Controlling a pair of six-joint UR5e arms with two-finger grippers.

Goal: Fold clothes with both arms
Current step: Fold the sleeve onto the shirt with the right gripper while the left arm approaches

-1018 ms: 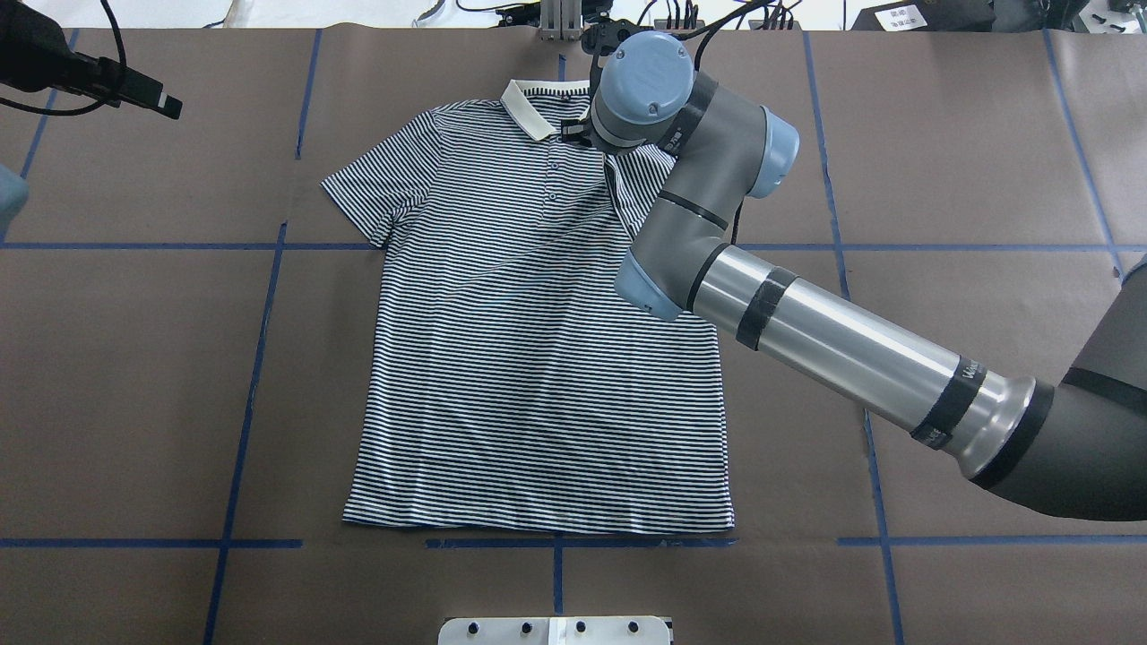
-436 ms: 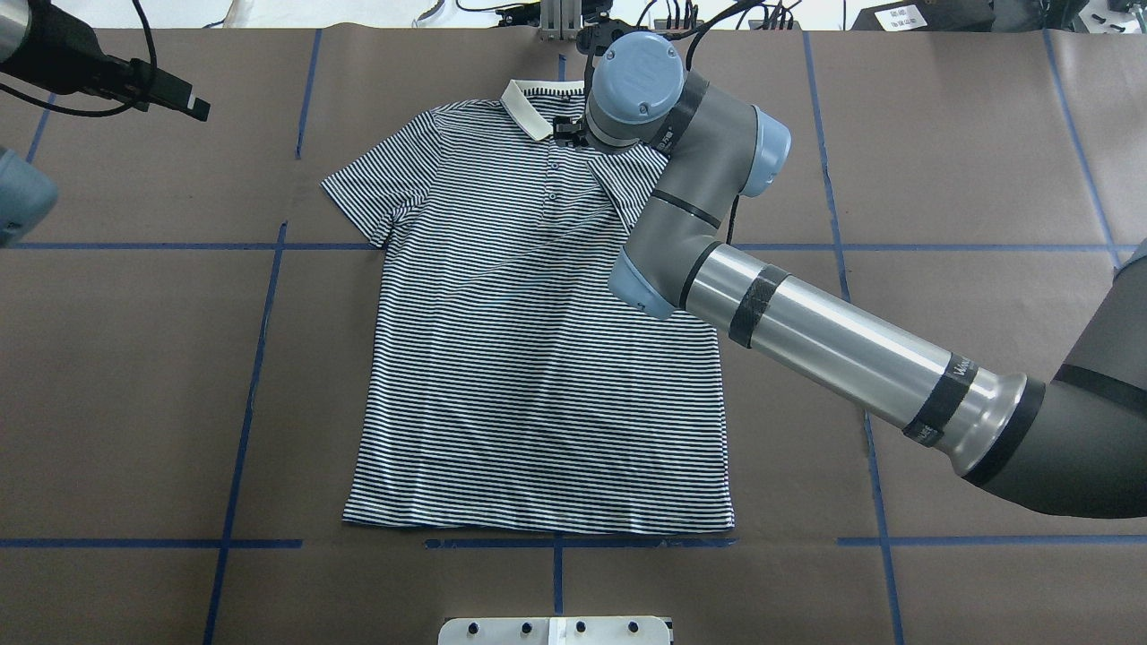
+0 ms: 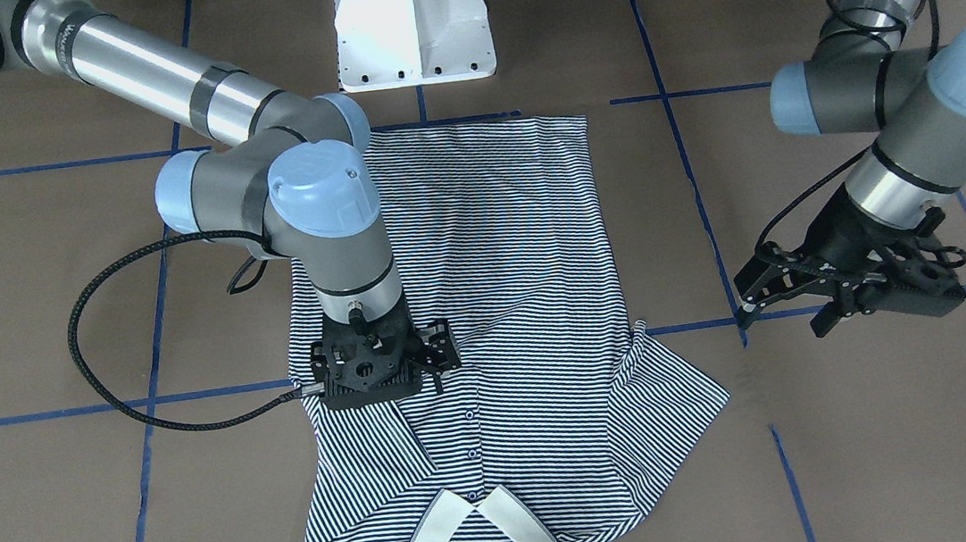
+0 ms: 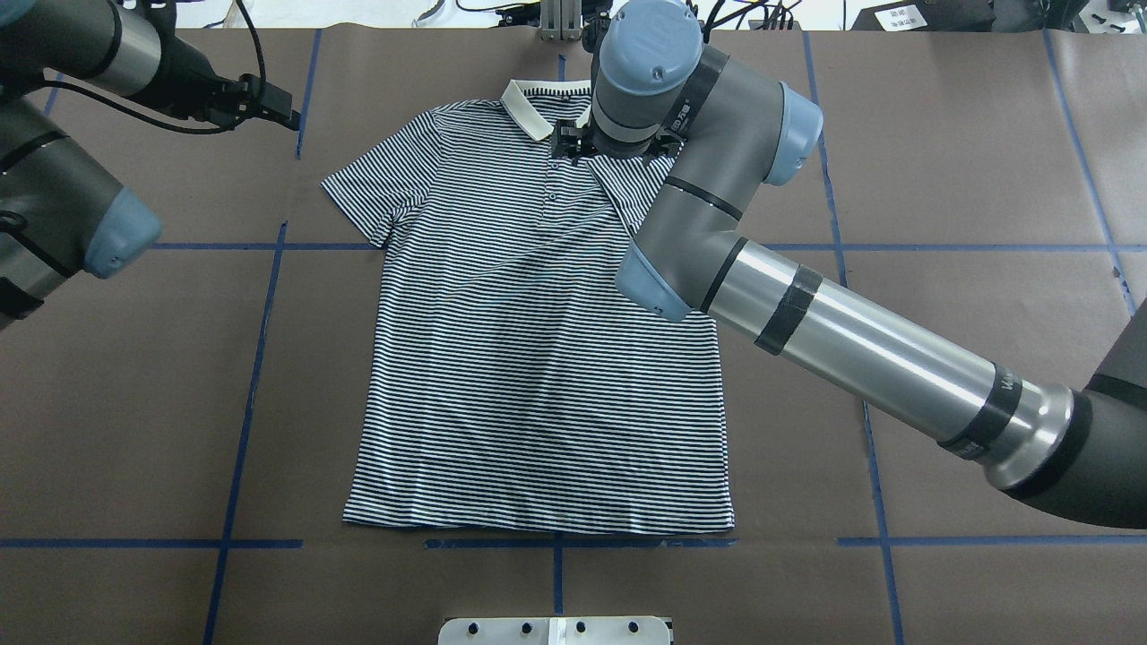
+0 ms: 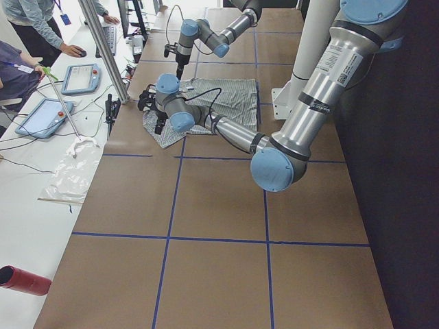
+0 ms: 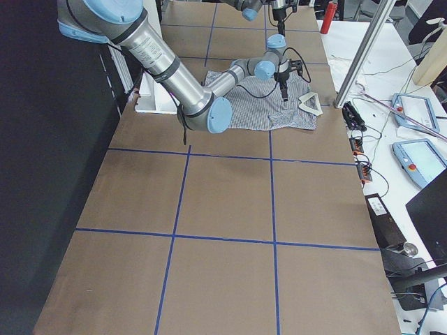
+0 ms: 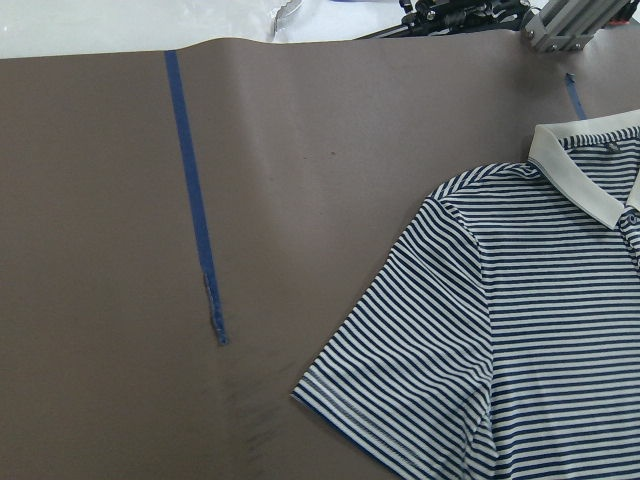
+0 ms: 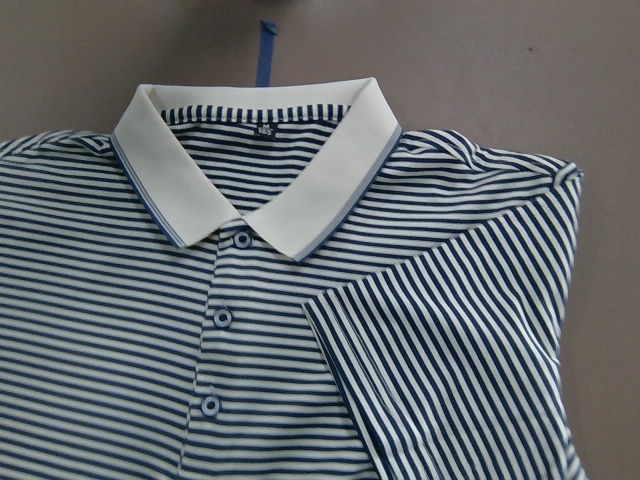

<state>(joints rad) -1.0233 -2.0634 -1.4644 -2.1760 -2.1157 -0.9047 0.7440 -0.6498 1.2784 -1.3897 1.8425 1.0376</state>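
Striped polo shirt [image 4: 538,376] lies flat on the table [image 4: 941,179], directly beneath the right gripper [image 3: 381,367], which is open and empty. The left gripper [image 3: 779,316], spread and empty, hovers near the outspread sleeve [image 3: 677,412]. The knit looks light and limp, best pinched at its edges.

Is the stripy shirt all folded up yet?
Not yet. The shirt lies mostly spread flat; only one sleeve is folded in over the chest, the other sleeve sticks out.
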